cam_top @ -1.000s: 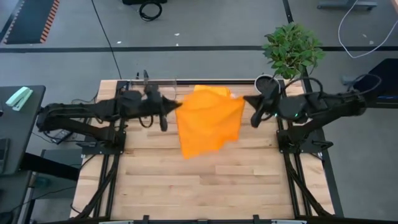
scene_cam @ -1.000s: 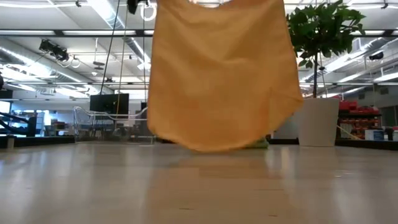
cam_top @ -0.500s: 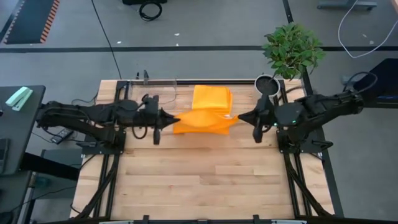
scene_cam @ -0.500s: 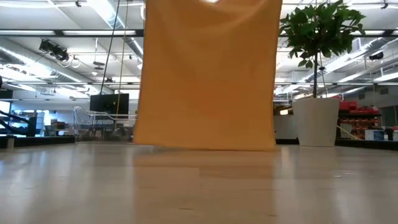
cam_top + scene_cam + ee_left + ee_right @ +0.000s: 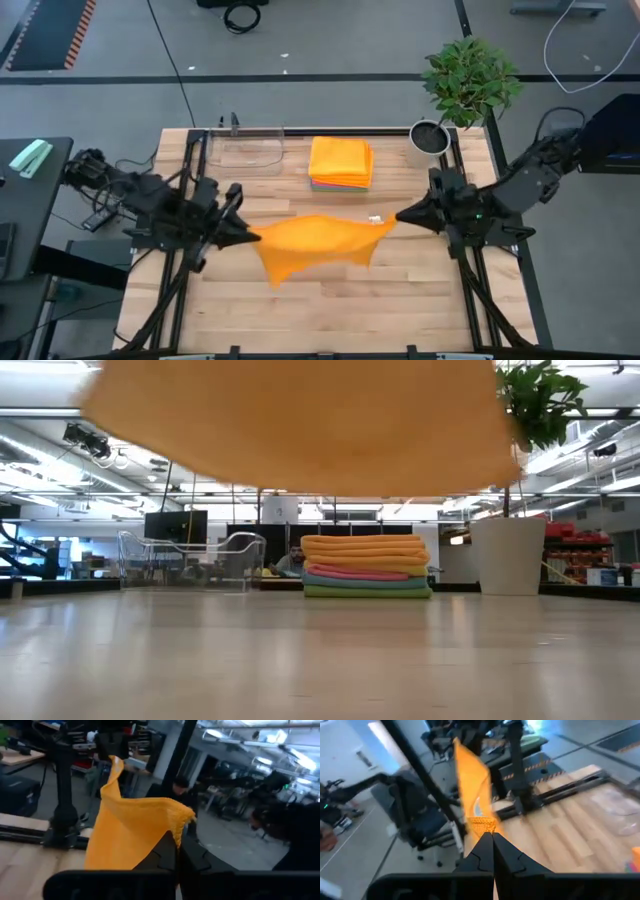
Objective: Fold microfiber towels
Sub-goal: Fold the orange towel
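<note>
Orange towel (image 5: pixel 312 243) was held stretched above mid-table, one corner pinched by the left gripper (image 5: pixel 250 237), the opposite by the right gripper (image 5: pixel 397 217), both arms reaching inward.

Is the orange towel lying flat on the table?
No, the orange towel hangs in the air, stretched between the left gripper and right gripper.
</note>
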Robot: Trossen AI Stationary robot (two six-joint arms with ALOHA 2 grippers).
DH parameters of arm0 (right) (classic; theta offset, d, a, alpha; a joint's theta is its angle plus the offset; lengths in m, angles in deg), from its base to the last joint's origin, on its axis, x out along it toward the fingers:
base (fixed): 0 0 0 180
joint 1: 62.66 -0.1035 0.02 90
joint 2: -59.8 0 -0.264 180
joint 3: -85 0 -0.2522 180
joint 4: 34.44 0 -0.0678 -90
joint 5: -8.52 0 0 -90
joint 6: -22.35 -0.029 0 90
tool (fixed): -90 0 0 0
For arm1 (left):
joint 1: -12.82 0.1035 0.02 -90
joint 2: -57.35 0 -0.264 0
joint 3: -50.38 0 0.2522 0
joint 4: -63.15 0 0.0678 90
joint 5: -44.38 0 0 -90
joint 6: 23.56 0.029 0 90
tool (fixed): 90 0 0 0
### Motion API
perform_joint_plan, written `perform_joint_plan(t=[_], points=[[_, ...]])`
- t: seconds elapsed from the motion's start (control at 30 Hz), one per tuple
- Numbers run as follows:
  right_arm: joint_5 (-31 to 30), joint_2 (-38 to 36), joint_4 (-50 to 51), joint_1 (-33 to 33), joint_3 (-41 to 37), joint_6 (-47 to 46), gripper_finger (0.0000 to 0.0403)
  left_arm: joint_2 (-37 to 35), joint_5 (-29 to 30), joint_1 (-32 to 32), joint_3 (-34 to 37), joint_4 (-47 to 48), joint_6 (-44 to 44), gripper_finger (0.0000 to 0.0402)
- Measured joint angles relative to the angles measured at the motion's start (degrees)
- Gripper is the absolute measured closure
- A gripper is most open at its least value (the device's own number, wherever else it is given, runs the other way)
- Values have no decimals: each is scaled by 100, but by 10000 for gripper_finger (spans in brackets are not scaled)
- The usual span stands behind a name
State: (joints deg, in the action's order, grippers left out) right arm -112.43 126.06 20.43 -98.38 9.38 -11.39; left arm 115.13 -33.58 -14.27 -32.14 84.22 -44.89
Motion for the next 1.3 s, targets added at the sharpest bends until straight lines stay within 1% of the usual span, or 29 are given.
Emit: perform_joint_plan(t=[0.03, 0.1, 0.2, 0.27, 0.33, 0.37, 0.4, 0.47, 0.57, 0.67, 0.77, 0.83, 0.93, 1.0, 1.13, 1.2, 1.3], points=[[-6, 41, 7, 60, 82, 35, 403, 16, 152, -78, -19, -11, -67, 395], [-10, 72, 81, 332, 100, -4, 403, 25, 643, -158, 26, 222, -222, 397], [308, 66, 408, 999, -296, -345, 403, 22, 1390, -134, 415, 953, -856, 394], [667, 68, 517, 1456, -817, -477, 403, 28, 1502, 29, 975, 1191, -1344, 395], [1006, 42, 369, 1834, -1537, -541, 403, 36, 1499, 204, 1704, 986, -1853, 397], [1133, 20, 258, 1997, -1911, -533, 403, 33, 1501, 279, 2096, 773, -1940, 397], [1184, -9, 134, 2136, -2303, -479, 403, 30, 1509, 347, 2441, 542, -1873, 396], [1188, -90, -142, 2368, -3014, -250, 403, 8, 1532, 496, 3106, -104, -1393, 394], [1115, -231, -842, 2669, -3844, 539, 403, 3, 1520, 739, 3905, -830, -588, 395], [1134, -263, -1517, 2891, -4434, 1327, 403, 1, 1524, 988, 4461, -1389, 20, 397], [1260, -257, -1877, 3018, -4758, 1622, 403, 0, 1529, 1108, 4776, -1700, 282, 391], [1564, -255, -1978, 2981, -4921, 1515, 403, -2, 1461, 1103, 4805, -1781, 255, 387], [2007, -251, -2022, 2606, -5070, 1006, 403, -2, 1037, 927, 4811, -1967, 52, 394], [2021, -251, -2018, 2235, -5157, 662, 403, 16, 881, 683, 4809, -2187, -214, 396], [2004, -251, -2205, 1537, -5345, -191, 403, 319, 886, 110, 4809, -2573, -649, 390], [1835, -249, -2313, 1201, -5460, -637, 403, 688, 888, -154, 4803, -3009, -861, 393], [1465, -156, -2390, 778, -5580, -1159, 403, 1453, 947, -462, 4750, -3568, -1017, 396]])
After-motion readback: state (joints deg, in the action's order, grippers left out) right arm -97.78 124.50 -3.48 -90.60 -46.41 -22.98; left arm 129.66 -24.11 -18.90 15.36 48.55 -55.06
